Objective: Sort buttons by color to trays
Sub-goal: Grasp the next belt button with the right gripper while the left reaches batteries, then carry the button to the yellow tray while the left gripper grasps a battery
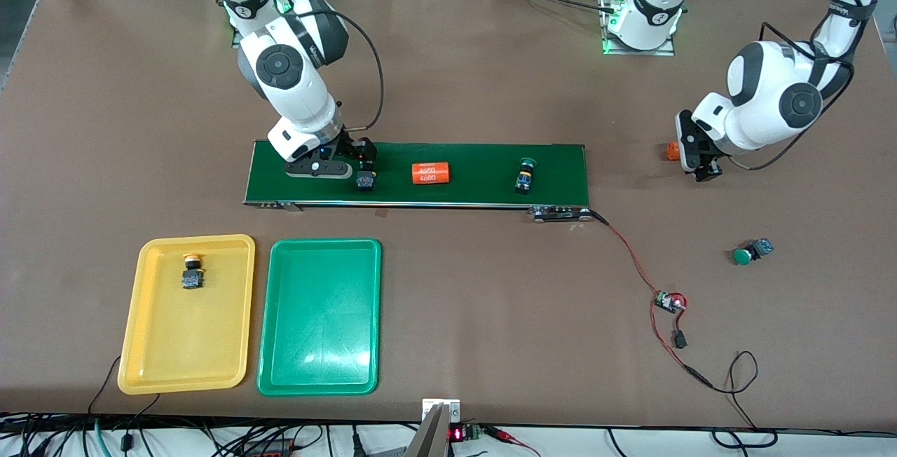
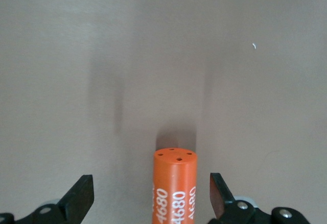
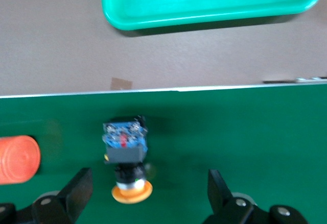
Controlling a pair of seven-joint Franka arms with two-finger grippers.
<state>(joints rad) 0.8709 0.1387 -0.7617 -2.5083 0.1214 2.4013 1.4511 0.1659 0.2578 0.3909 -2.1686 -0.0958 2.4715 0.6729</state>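
colours on the brown table [image 1: 490, 303]

Yellow tray [image 1: 140, 345] carries a button [image 1: 192, 271] with yellow-orange cap, black-and-blue body. Bright green tray [image 1: 280, 373] is plain green. Conveyor belt [image 1: 476, 191] is dark green with a silvery edge. On it: a yellow-orange-capped button [image 1: 366, 180], black body, blue end with a red spot; an orange cylinder [image 1: 429, 174] with white "4680" print; a green-capped button [image 1: 524, 175], black-and-blue body. Off the belt, another green-capped button [image 1: 751, 251] has a blue end. A second orange cylinder [image 2: 175, 185], white "4680" print, four dark dots in its end face. Arms white with black joints; both grippers' fingers black. Red-and-black wire [image 1: 634, 261] runs off the belt.
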